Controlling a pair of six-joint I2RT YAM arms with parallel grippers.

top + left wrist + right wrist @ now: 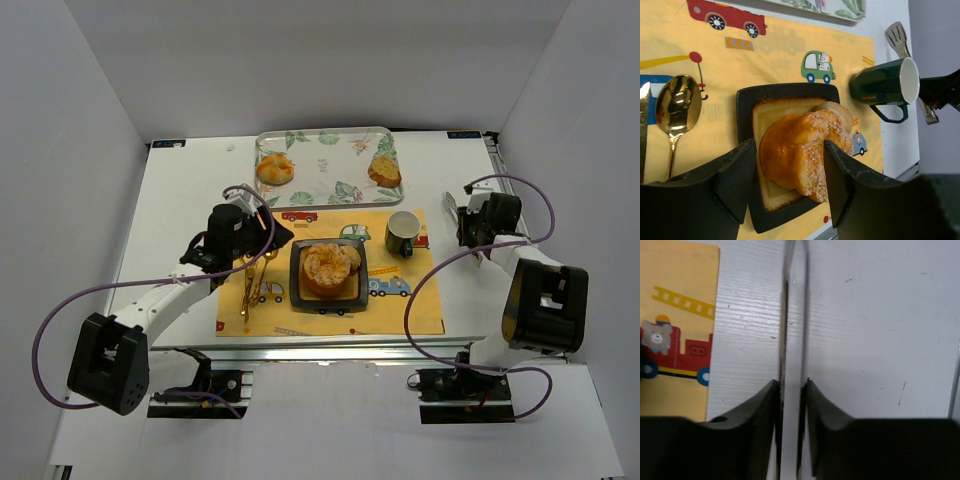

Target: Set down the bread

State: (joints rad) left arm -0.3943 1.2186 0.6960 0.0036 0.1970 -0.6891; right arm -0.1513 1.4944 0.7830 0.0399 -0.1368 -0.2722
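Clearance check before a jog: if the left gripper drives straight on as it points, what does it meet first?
The bread, on the black plate, framed between the left gripper's open fingers. Nothing shows in front of it; how far off is unclear.

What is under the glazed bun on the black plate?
A pale square slab, perhaps toast, lies under the bun, inside the black plate. The bun covers the slab's middle, so anything there is hidden.

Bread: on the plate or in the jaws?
On the plate. The bread sits in the black plate; left gripper jaws stand open either side.
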